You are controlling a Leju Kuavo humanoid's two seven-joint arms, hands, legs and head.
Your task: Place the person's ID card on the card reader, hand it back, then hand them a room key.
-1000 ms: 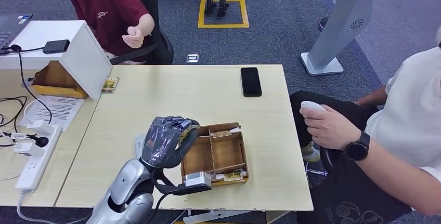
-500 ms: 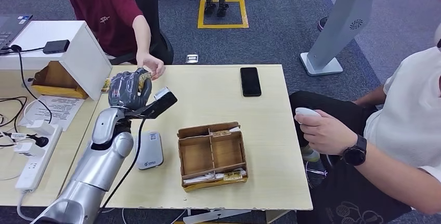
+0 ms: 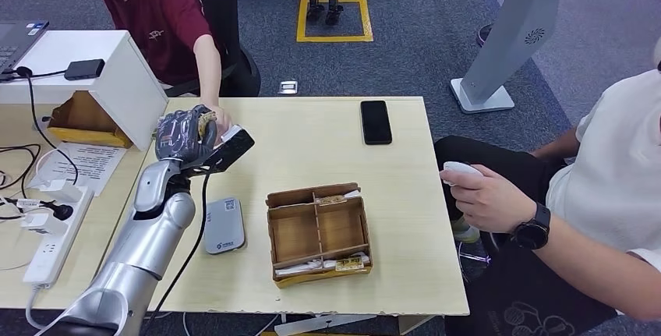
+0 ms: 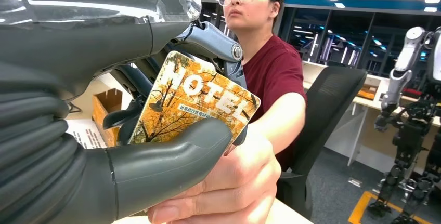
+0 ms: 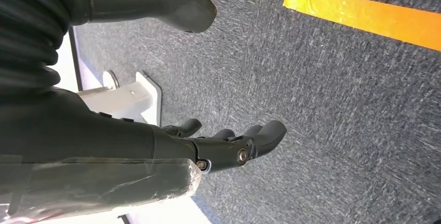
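Partly hidden room key (image 4: pixel 195 102) in left hand (image 3: pixel 183 135), person's hand (image 4: pixel 229 182) touching; right hand (image 5: pixel 229 143) empty, spread.

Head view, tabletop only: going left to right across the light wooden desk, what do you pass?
Left robot hand holding the hotel key card at the person's hand → grey card reader → wooden compartment box → black phone.
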